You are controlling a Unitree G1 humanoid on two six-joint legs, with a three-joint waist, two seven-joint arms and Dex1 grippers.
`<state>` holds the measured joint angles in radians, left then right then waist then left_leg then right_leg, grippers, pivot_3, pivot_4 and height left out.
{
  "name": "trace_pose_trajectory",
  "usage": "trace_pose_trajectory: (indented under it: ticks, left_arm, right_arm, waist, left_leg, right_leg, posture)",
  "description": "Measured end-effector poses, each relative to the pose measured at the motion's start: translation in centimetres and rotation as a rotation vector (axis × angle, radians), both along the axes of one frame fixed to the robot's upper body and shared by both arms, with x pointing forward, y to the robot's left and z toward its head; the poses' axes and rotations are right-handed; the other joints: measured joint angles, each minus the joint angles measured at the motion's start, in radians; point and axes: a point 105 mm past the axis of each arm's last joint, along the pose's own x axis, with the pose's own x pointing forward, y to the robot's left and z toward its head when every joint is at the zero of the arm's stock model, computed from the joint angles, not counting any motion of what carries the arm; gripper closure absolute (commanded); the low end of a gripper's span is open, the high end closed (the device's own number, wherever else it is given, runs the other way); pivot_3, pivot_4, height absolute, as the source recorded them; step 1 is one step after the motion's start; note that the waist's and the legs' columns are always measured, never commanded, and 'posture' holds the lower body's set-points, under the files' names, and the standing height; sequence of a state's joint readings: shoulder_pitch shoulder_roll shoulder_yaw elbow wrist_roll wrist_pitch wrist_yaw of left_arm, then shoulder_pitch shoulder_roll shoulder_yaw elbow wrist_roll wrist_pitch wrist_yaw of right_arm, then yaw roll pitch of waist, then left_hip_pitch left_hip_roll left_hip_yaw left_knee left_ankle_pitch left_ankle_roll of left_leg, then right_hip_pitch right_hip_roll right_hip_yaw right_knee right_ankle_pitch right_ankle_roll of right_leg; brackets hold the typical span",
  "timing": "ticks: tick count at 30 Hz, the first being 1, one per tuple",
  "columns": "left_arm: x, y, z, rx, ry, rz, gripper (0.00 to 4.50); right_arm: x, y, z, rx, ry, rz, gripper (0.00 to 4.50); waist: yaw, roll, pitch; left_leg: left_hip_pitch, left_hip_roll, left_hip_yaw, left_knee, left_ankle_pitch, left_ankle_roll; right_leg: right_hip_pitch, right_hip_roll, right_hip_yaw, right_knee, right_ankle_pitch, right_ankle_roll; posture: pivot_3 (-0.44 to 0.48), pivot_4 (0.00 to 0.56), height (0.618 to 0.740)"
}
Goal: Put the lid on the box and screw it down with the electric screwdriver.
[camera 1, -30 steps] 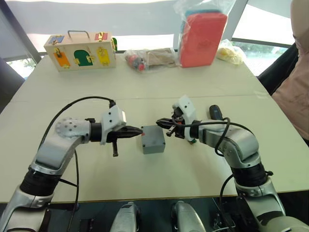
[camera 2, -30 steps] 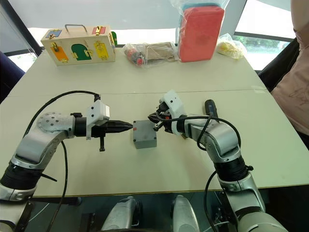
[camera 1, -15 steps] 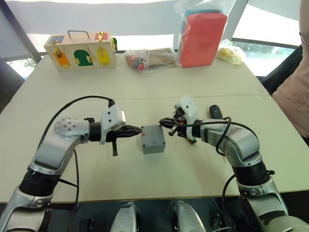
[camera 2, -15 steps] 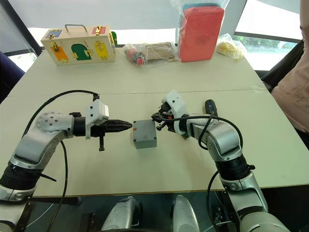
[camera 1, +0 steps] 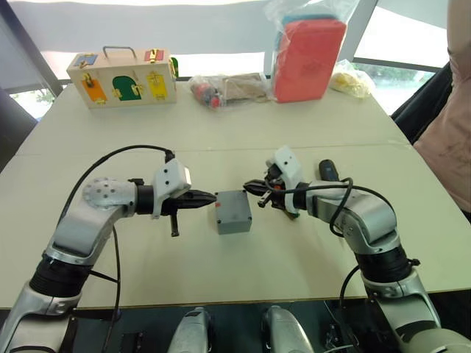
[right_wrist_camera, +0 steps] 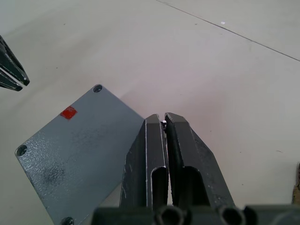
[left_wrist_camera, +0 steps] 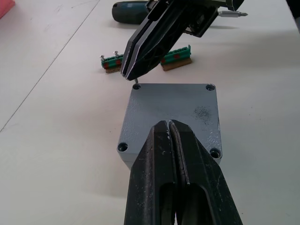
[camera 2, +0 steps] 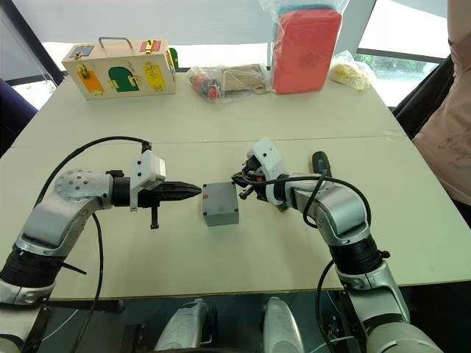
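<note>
The grey lid (left_wrist_camera: 171, 112), with corner screw holes and a small red sticker, lies on top of the grey box (camera 1: 235, 223) at the table's middle. My left gripper (camera 1: 214, 198) is shut and empty, its tips at the lid's left edge. From the right, my right gripper (camera 1: 248, 186) is shut on a tiny screw (left_wrist_camera: 136, 86) that hangs just over the lid's far corner hole. The black electric screwdriver (camera 1: 328, 172) lies on the table behind my right forearm, its metal bit (left_wrist_camera: 230, 14) pointing toward me.
Two green connector strips (left_wrist_camera: 140, 59) lie just to the right of the box. At the table's far edge stand a wooden box with coloured doors (camera 1: 121, 77), clear bags (camera 1: 229, 88) and a red case (camera 1: 309, 55) in plastic. A person's sleeve (camera 1: 449, 125) is at the right.
My right gripper has drawn back slightly to the right, off the lid's edge toward its corner. The left gripper and the box have stayed put.
</note>
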<state>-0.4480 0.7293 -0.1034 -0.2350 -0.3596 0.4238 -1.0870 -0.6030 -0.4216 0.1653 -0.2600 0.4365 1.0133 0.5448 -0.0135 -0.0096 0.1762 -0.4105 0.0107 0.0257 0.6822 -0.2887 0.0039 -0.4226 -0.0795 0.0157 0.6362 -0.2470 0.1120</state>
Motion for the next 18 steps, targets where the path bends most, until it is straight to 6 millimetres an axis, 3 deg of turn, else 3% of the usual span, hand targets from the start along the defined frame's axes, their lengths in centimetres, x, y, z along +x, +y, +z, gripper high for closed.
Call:
trace_pose_trajectory:
  ticks: [18]
  left_arm:
    - [-0.07, -0.08, 0.0, -0.002, -0.003, 0.0, 4.5]
  right_arm:
    - [-0.25, 0.29, 0.37, 0.003, -0.012, 0.02, 4.43]
  waist:
    - [0.0, 0.0, 0.0]
  left_leg:
    - [0.0, 0.0, 0.0, 0.0, 0.0, 0.0]
  right_leg:
    - [0.0, 0.0, 0.0, 0.0, 0.0, 0.0]
  posture:
    - [0.0, 0.15, 0.73]
